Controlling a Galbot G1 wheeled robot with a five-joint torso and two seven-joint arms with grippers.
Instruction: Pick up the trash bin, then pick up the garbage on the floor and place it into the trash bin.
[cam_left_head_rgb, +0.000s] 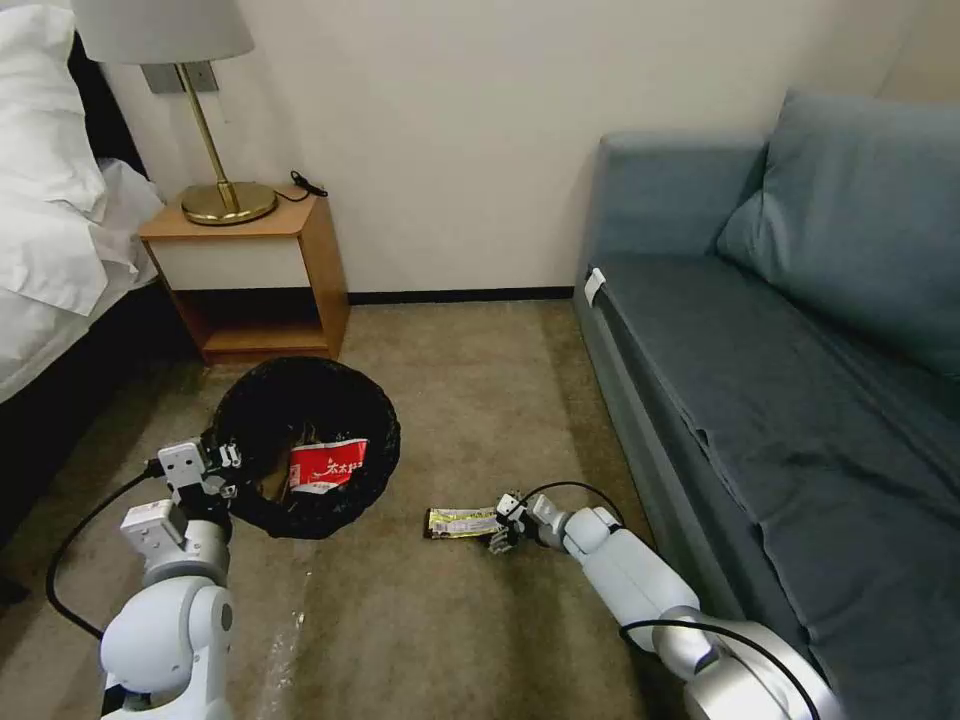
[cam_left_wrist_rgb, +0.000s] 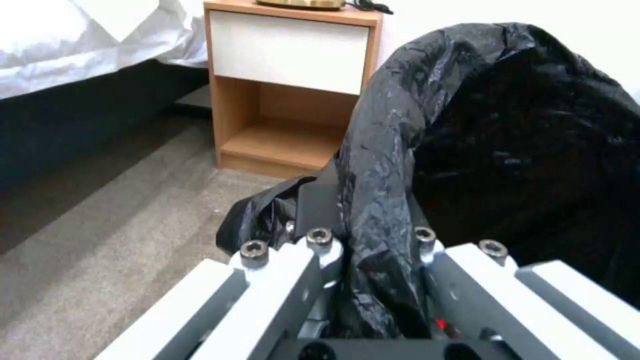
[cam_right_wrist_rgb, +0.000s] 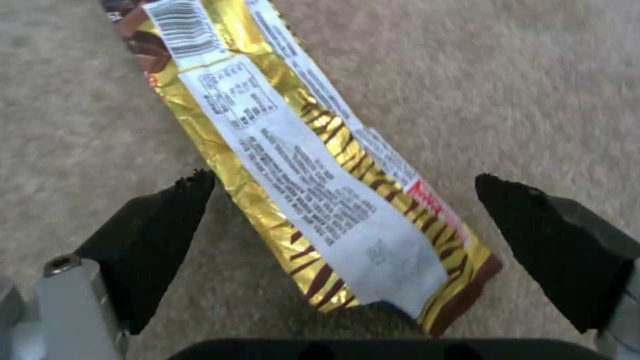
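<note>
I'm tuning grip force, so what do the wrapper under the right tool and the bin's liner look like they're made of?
The wrapper looks like thin metallised foil-plastic film: glossy gold, creased, printed. It lies on the carpet between the open right tool's fingers. The liner of the trash bin looks like thin black plastic film, crinkled with a dull sheen; the left tool is shut on its rim.
</note>
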